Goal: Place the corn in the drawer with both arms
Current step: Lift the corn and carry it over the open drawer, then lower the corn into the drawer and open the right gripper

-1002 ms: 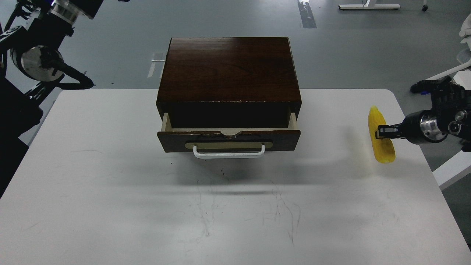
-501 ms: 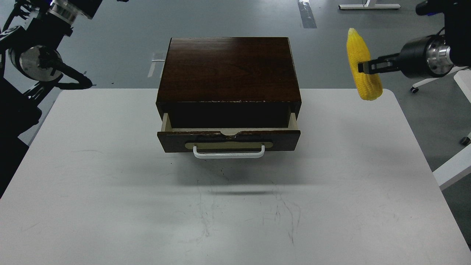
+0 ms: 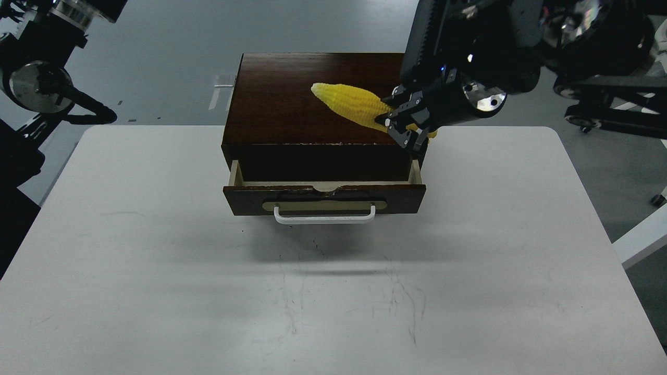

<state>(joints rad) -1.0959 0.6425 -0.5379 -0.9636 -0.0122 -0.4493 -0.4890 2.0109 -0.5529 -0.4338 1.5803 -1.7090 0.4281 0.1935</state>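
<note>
Left claw [image 3: 107, 115] is out of view, only its arm showing at the far left, so I cannot tell how its fingers stand. Box [image 3: 292, 104] sits at the middle back, its drawer [image 3: 323, 199] pulled partly out, white handle [image 3: 324, 215] facing front. Corn [image 3: 350, 103] is up in the air over the box's top, tip pointing left. Right claw [image 3: 400, 125] is clamped on its thick right end, above the drawer's right corner.
</note>
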